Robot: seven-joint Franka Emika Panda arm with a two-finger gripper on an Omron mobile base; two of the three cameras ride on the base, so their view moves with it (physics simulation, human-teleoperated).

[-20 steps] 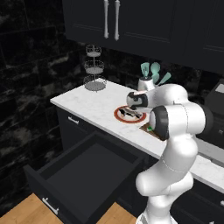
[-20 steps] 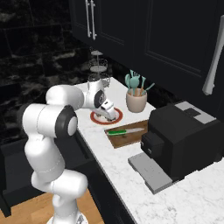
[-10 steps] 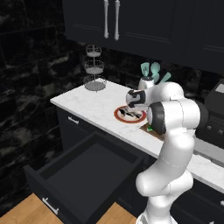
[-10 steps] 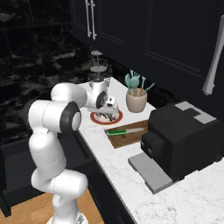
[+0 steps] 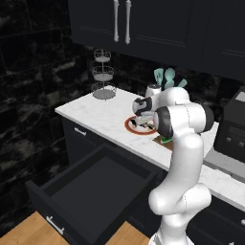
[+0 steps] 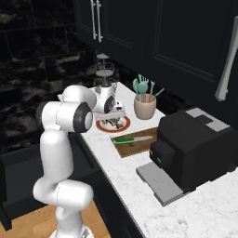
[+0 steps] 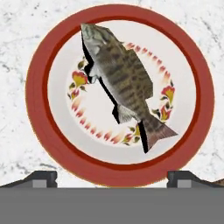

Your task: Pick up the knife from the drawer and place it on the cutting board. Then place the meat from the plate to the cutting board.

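The meat [image 7: 120, 83], a mottled brown-grey fish, lies on the plate [image 7: 35, 87], which has a red rim and a cream centre. My gripper [image 7: 111, 177] hangs open right above it, fingertips [image 7: 41, 177] wide apart and holding nothing. The base views show the gripper [image 5: 142, 119] over the plate [image 5: 130, 125] on the white counter. To its right the knife [image 6: 132, 139], with a green handle, rests on the brown cutting board [image 6: 139, 148]. The black drawer [image 5: 91, 191] stands pulled open below the counter.
A tiered wire stand [image 5: 103, 79] is at the counter's back left. A crock of teal utensils [image 6: 144, 104] stands behind the board, and a big black appliance [image 6: 195, 148] sits just right of it. Cabinet doors [image 5: 119, 21] hang overhead.
The hand has shifted slightly above the plate and stays open. Knife, board and drawer have not moved.
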